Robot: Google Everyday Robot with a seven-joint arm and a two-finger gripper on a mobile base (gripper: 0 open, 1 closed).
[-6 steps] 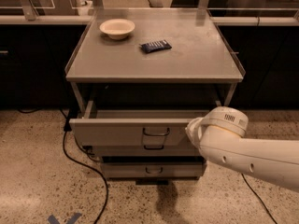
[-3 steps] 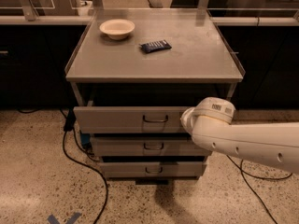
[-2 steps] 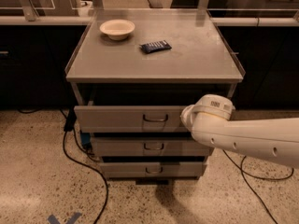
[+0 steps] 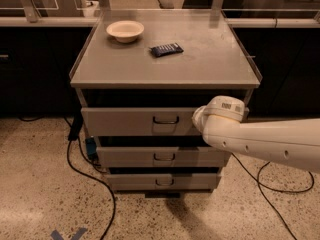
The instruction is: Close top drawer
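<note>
1. Camera view: a grey tabletop caps a cabinet with three drawers.
2. A white arm reaches in from the right across the cabinet's front.
3. The top drawer sits just under the tabletop, its front standing forward of the two lower drawers.
4. A pale bowl rests back-left on the tabletop.
5. A dark packet lies near the bowl.
6. The claw is at the right part of the top drawer's front, hidden behind the arm's end; I cannot tell whether it is wide or narrow.

Matt grey metal top drawer — the gripper at its front, glossy white plastic — speckled stone floor.
</note>
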